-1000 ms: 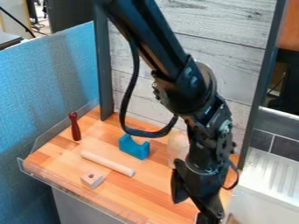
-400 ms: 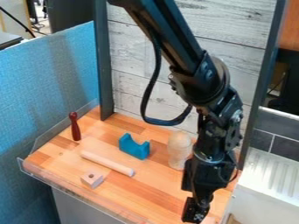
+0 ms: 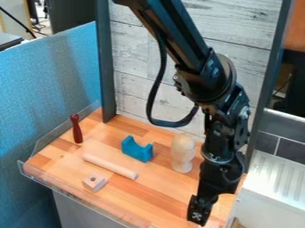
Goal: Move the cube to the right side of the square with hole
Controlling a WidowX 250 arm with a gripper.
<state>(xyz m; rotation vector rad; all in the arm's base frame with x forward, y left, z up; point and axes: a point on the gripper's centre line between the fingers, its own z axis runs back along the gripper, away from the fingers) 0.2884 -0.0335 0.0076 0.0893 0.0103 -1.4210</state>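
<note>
Nearest, over the right side of the counter [image 3: 158, 198], hangs the claw [image 3: 200, 210]; whether it is released or clenched, I cannot tell. The wooden square with hole [image 3: 93, 182] sits front left, near the pale rod [image 3: 109, 166]; beyond are the rounded wooden piece [image 3: 182, 153], blue notched block [image 3: 137, 150] and dark red handle [image 3: 77, 129].

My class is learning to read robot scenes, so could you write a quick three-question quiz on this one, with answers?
1. True or false: the pale rod stands upright on the wooden surface.
2. Which is nearest the block with a hole? A) dark red handle B) pale rod C) rounded wooden figure
3. Fill in: the notched piece is coloured ____.

Key: 1. False; 2. B; 3. blue
</note>
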